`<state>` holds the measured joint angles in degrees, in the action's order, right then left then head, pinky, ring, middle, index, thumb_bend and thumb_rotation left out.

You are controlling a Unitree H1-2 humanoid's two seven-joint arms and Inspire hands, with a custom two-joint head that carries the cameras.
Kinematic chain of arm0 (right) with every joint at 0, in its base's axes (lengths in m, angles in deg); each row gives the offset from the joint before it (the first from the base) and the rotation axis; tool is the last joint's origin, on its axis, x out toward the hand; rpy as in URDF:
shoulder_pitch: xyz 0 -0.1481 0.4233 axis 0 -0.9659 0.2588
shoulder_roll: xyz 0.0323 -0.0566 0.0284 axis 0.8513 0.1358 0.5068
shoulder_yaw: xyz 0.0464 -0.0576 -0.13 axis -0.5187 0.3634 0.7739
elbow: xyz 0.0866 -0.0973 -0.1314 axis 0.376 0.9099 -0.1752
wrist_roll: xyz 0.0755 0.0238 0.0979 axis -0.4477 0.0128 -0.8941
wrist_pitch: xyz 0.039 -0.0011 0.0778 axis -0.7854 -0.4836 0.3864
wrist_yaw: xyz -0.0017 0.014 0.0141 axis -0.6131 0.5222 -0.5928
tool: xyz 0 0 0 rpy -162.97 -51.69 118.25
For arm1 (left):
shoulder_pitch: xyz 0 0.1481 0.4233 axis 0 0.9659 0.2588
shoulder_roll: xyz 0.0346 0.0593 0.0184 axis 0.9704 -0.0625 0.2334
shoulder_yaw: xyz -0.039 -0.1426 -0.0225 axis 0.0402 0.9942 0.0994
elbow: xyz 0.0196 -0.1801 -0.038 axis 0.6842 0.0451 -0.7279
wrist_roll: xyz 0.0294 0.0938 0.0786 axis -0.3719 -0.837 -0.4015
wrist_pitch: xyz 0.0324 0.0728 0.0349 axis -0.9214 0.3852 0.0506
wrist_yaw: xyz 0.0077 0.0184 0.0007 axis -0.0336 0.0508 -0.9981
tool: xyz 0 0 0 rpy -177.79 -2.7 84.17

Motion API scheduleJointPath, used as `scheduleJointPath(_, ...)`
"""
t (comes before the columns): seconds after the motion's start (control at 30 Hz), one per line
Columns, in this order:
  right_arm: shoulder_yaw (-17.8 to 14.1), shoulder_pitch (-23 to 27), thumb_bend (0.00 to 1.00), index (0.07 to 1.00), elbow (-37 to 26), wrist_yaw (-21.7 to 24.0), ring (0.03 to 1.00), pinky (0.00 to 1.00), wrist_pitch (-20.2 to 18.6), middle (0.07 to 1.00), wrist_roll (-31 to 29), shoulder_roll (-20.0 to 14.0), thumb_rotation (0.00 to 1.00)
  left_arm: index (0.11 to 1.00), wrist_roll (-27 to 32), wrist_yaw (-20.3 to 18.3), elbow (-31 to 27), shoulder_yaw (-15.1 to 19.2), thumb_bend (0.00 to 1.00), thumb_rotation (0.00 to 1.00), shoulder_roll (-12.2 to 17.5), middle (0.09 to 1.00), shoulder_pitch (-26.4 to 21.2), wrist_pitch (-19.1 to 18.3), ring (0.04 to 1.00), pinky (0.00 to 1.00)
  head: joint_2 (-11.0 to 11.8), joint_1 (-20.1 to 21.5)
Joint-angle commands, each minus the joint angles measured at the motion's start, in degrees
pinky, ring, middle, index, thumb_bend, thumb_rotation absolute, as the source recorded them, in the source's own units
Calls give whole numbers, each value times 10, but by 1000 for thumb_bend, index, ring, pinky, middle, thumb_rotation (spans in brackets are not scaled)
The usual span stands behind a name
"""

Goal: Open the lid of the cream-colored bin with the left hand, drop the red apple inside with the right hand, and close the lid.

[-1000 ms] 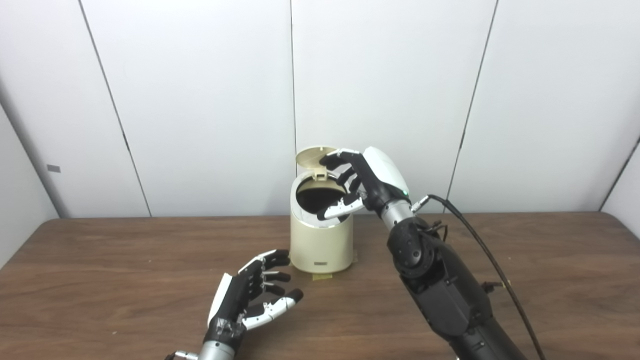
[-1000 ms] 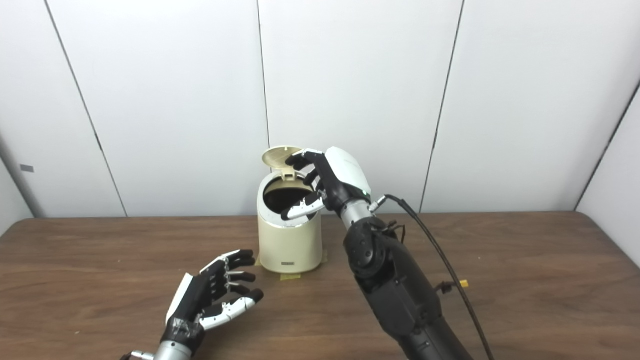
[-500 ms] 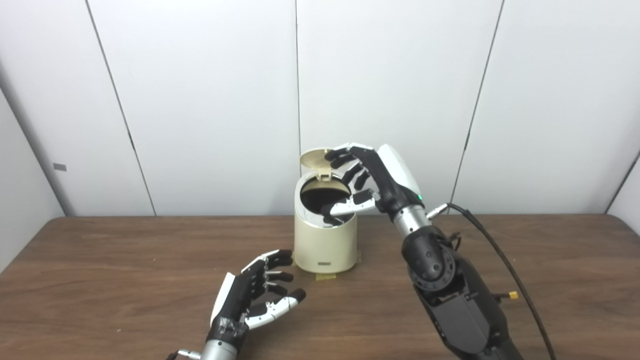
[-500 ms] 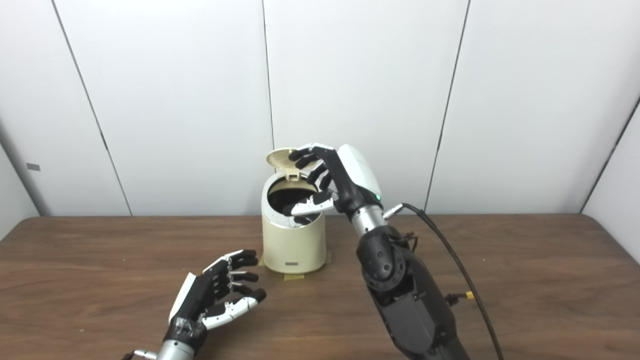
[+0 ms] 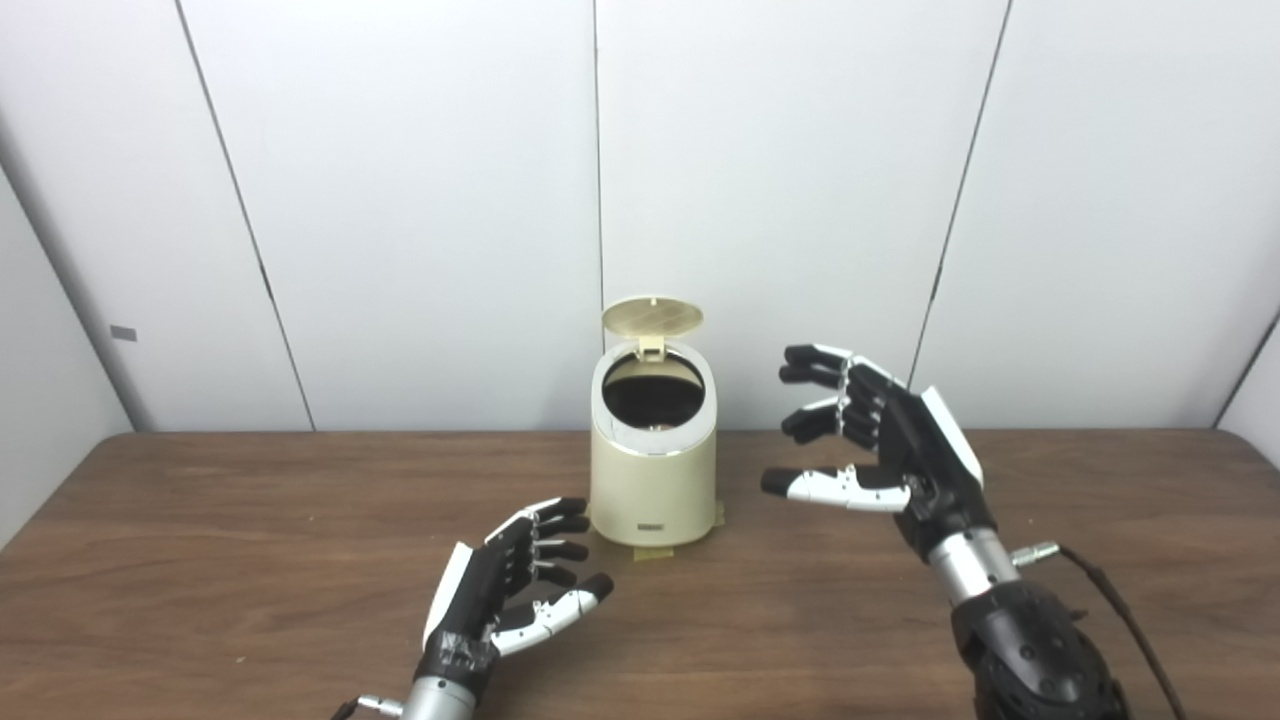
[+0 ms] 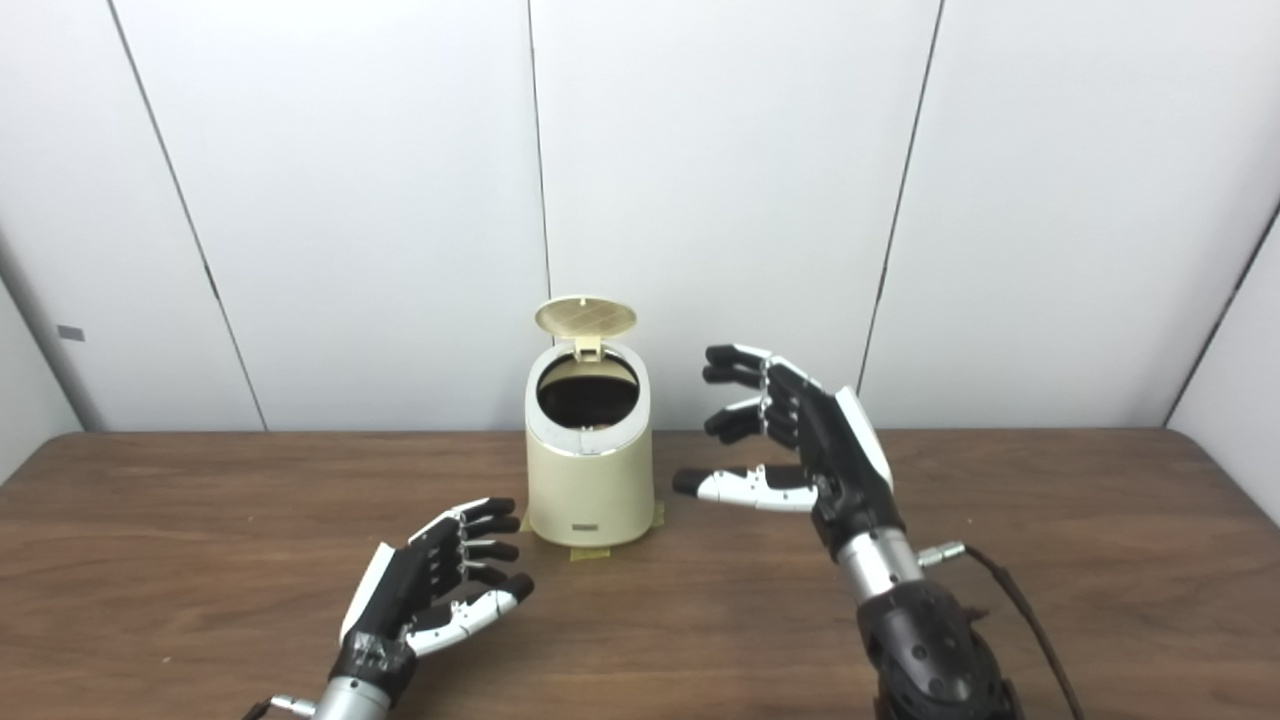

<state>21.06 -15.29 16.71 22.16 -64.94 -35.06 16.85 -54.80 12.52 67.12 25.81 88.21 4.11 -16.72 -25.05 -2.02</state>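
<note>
Now that the right robot hand [image 5: 880,450] has withdrawn, spread and empty, the lid [image 5: 652,318] stands open.

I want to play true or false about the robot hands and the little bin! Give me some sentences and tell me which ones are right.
1. The lid of the cream-colored bin is standing open. True.
2. The right robot hand is holding a red apple. False: it is open and holds nothing, and no apple shows on the table.
3. The left robot hand is touching the lid. False: it is low over the table, in front of the bin and to its left, apart from it.
4. The right robot hand is beside the bin, not over its opening. True.
5. The bin lies on its side. False: it stands upright.
</note>
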Motion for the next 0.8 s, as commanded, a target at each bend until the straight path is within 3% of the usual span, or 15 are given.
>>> scheduleJointPath(0.0,-7,9,879,820,-17,9,685,550,47,831,-27,-2,186,784,4,2,-5,3,679,156,3,760,-24,22,688,605,1,0)
scheduleJointPath(0.13,-10,-29,851,831,-7,14,712,547,98,842,-49,1,177,791,8,0,-10,3,687,173,5,767,-20,27,696,620,3,-5)
scheduleJointPath(0.27,-16,-51,853,845,-2,6,740,580,119,861,-53,7,191,793,12,-1,-25,7,687,166,8,765,-17,25,691,614,1,-6)
scheduleJointPath(0.33,-20,-60,839,857,-1,3,743,563,122,869,-55,9,213,793,11,0,-38,9,680,163,10,766,-16,22,695,620,0,-7)
scheduleJointPath(0.47,-25,-67,822,873,6,1,727,523,122,865,-60,11,166,810,13,-2,-61,16,693,175,15,775,-20,12,715,642,-1,-6)
scheduleJointPath(0.6,-27,-68,816,865,12,3,713,510,128,853,-56,9,138,879,-8,-1,-81,17,781,277,26,846,-47,-9,808,719,-1,-6)
scheduleJointPath(0.77,-26,-69,829,857,17,3,700,508,129,847,-53,7,156,952,-8,-15,-89,15,869,328,43,924,-98,-38,895,754,1,-7)
